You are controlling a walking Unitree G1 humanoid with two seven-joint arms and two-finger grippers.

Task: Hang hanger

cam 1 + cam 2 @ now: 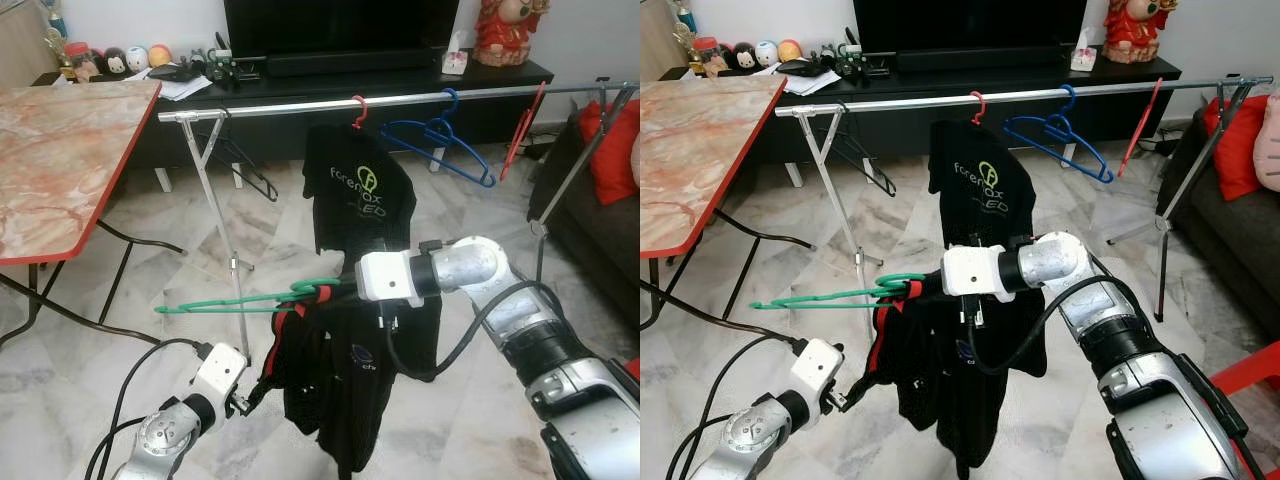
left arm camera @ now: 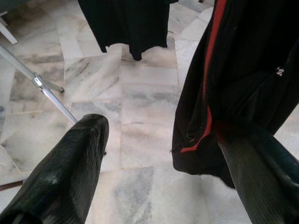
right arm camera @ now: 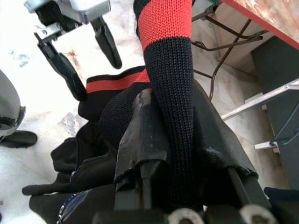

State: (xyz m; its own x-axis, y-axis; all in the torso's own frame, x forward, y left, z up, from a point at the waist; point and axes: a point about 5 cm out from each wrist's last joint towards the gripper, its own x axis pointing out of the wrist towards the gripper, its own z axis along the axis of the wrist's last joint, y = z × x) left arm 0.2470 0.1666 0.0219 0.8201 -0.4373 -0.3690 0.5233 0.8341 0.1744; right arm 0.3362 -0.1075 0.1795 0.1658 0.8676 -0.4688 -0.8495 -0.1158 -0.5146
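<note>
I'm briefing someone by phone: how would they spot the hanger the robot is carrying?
Find the clothes rail across the room. Below it, the right gripper holds a green hanger with a black-and-red garment. The rail's hangers are red, blue or black.
</note>
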